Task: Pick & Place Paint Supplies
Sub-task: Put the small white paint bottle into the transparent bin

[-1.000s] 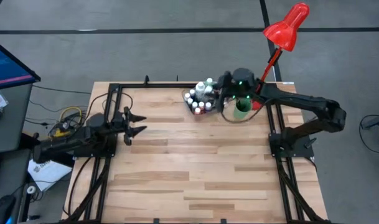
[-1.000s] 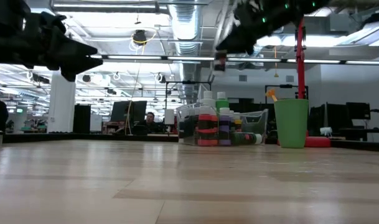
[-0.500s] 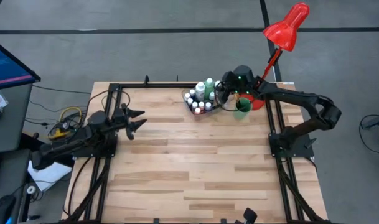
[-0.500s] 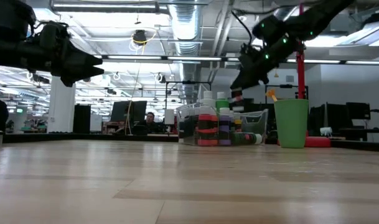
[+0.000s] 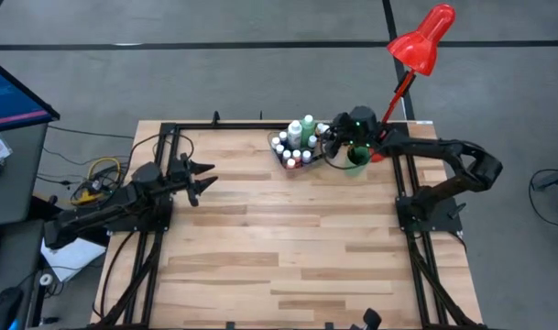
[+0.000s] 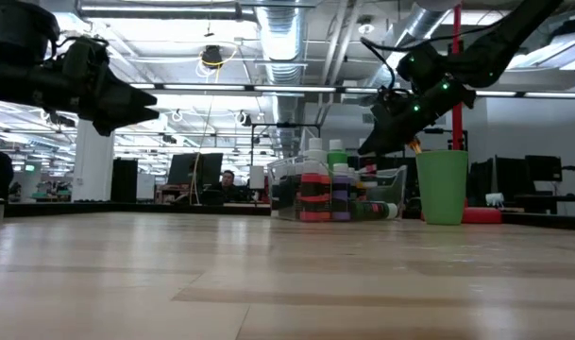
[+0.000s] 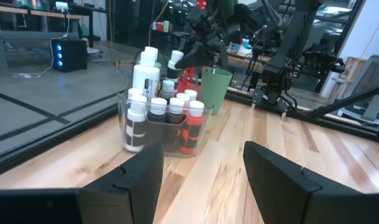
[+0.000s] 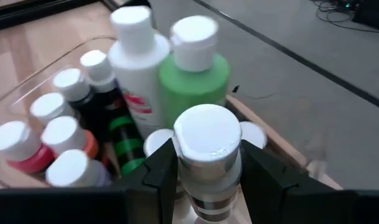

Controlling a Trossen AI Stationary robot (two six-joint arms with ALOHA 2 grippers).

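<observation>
A clear tray (image 5: 292, 148) at the table's far middle holds small white-capped paint bottles and two taller ones, green (image 8: 195, 78) and white (image 8: 139, 62). My right gripper (image 5: 333, 137) hovers just above the tray's right end, shut on a small white-capped bottle (image 8: 206, 143). It also shows in the low view (image 6: 374, 144) and the left wrist view (image 7: 184, 57). My left gripper (image 5: 198, 180) stands open at the table's left, pointing level toward the tray (image 7: 164, 124), with nothing between its fingers. My right gripper pinches the small bottle between its two fingers (image 8: 161, 171), on opposite sides just below the white cap (image 8: 206, 134). The fingers slant down from the table's right side. The bottle is lifted clear above the other bottles, cap end up.
A green cup (image 5: 356, 158) stands just right of the tray, close under my right arm. A red lamp (image 5: 423, 41) on its base rises at the far right corner. The wide wooden top (image 5: 279, 247) lies between the arms and toward the near edge.
My right gripper has come down with the small bottle, from high above the table to just over the tray's right end, tipping more steeply. It has stayed shut on the bottle.
</observation>
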